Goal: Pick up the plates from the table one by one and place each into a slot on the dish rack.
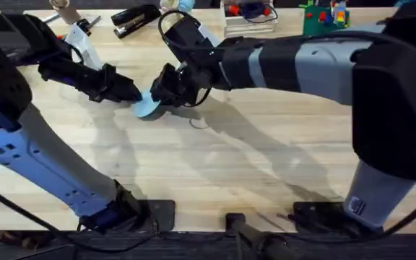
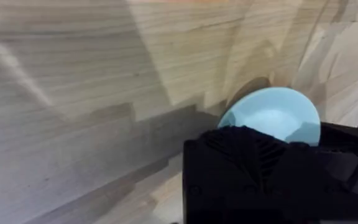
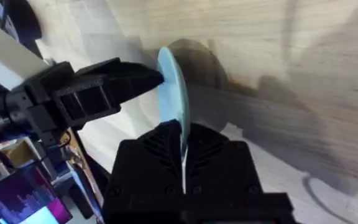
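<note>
Plate (image 1: 147,107): you see one pale sky-blue round plate, thin and smooth, with a shallow dished middle; it stands on edge above the table, between the two grippers, left of centre.
Right gripper (image 1: 166,92): your right arm reaches across the middle; its black fingers are closed on the plate's edge, the plate standing upright in the narrow slit between them.
Left gripper (image 1: 130,92): it comes in from the left and its black tip meets the plate's other face; its fingers are shut, but you cannot tell from these views whether they grip.
Table (image 1: 215,159): light wooden planks with clear grain, dark arm shadows lying across them under the plate.
Far edge: a black stapler (image 1: 136,18) and a stack of colourful toys (image 1: 323,16) sit well apart from the plate.
</note>
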